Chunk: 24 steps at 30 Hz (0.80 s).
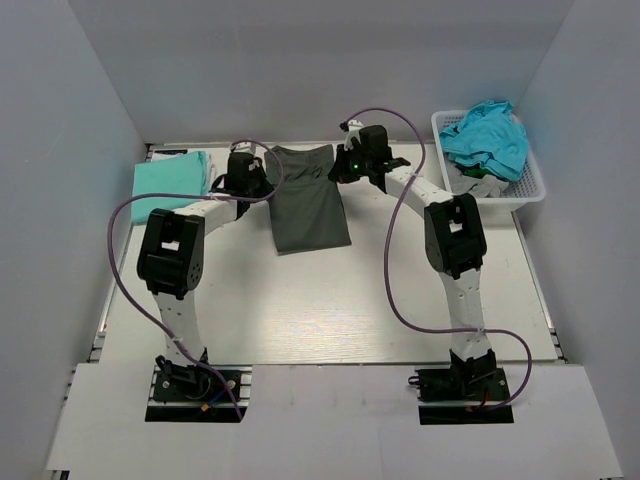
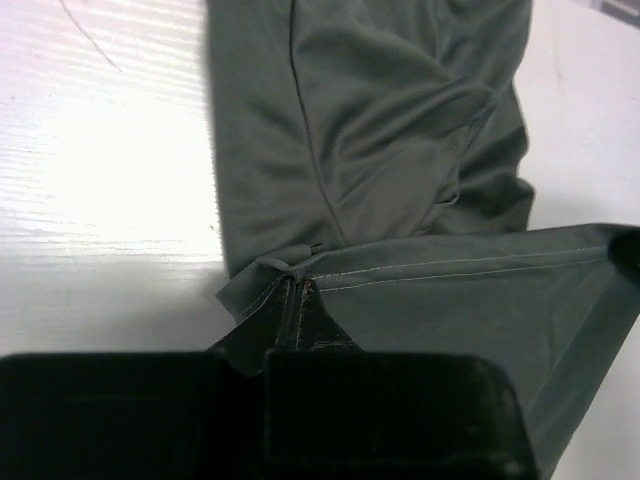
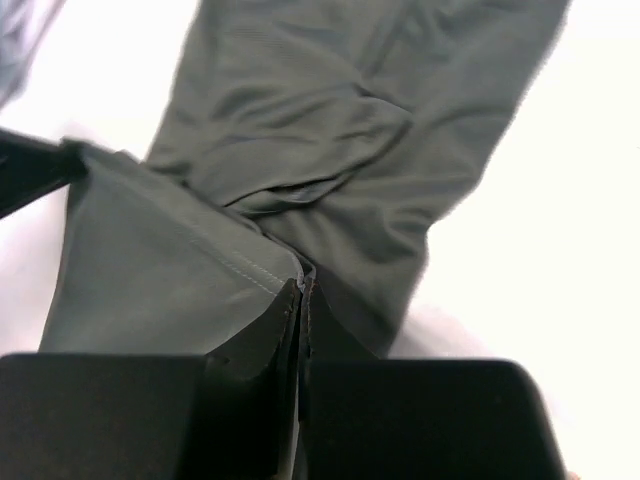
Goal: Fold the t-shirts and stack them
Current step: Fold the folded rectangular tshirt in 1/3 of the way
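Note:
A dark charcoal-grey t-shirt (image 1: 308,205) lies as a long narrow strip at the middle back of the table. My left gripper (image 1: 262,172) is shut on the left corner of its hem, seen in the left wrist view (image 2: 296,284). My right gripper (image 1: 338,168) is shut on the right corner of its hem, seen in the right wrist view (image 3: 303,285). The hem (image 2: 460,265) stretches taut between them, lifted off the table. A folded mint-green t-shirt (image 1: 170,183) lies at the back left. A teal t-shirt (image 1: 487,135) and grey cloth fill the basket.
A white lattice basket (image 1: 530,178) stands at the back right. White walls close the table on the left, back and right. Purple cables loop from both arms over the table.

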Each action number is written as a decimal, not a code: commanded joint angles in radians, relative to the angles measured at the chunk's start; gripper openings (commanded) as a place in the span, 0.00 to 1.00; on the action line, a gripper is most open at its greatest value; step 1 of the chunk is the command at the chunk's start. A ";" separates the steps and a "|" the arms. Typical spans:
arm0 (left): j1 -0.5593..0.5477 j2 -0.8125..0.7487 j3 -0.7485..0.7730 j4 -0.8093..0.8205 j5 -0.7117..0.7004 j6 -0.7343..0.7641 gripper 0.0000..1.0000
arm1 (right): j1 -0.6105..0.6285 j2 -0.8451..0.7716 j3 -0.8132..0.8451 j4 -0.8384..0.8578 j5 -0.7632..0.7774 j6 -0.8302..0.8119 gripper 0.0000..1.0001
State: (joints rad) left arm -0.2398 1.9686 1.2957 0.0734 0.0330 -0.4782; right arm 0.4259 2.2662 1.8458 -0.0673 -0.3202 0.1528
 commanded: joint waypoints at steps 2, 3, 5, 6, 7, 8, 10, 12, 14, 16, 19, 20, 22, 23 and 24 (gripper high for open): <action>-0.004 0.033 0.068 -0.004 -0.031 0.021 0.00 | -0.025 0.059 0.061 0.023 0.072 0.045 0.00; -0.004 0.042 0.068 -0.004 -0.031 0.030 0.00 | -0.032 0.068 0.064 0.029 0.050 0.045 0.00; -0.004 0.061 0.079 -0.004 -0.031 0.030 0.00 | -0.038 0.084 0.095 0.029 0.015 0.031 0.00; -0.004 0.071 0.079 0.005 -0.031 0.039 0.00 | -0.038 0.114 0.110 0.009 -0.017 0.016 0.00; -0.004 0.072 0.079 0.018 -0.007 0.039 0.00 | -0.035 0.125 0.124 0.001 -0.038 0.021 0.00; -0.004 0.082 0.079 0.019 0.002 0.039 0.00 | -0.033 0.134 0.151 -0.020 -0.049 0.001 0.00; -0.004 0.102 0.089 0.016 0.002 0.039 0.00 | -0.033 0.162 0.159 -0.022 -0.072 -0.001 0.00; -0.004 0.121 0.103 0.003 0.002 0.039 0.00 | -0.033 0.182 0.158 -0.011 -0.077 0.004 0.00; -0.004 0.145 0.131 -0.027 0.002 0.039 0.00 | -0.036 0.196 0.161 -0.002 -0.077 0.022 0.00; -0.004 0.164 0.154 -0.066 0.031 0.039 0.00 | -0.036 0.205 0.167 0.003 -0.069 0.021 0.05; -0.004 0.188 0.206 -0.113 0.041 0.039 0.03 | -0.036 0.213 0.184 -0.002 -0.059 0.027 0.15; -0.004 0.188 0.217 -0.124 0.041 0.039 0.07 | -0.036 0.214 0.185 -0.002 -0.063 0.033 0.15; -0.004 0.173 0.226 -0.136 0.041 0.039 0.29 | -0.036 0.205 0.196 -0.006 -0.059 0.039 0.25; -0.004 0.164 0.226 -0.136 0.050 0.039 0.38 | -0.039 0.199 0.201 -0.008 -0.063 0.044 0.27; -0.004 0.139 0.226 -0.136 0.050 0.049 0.55 | -0.035 0.188 0.201 -0.009 -0.066 0.048 0.31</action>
State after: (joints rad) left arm -0.2398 2.1754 1.4895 -0.0280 0.0612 -0.4397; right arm 0.3927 2.4752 1.9923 -0.0875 -0.3698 0.1883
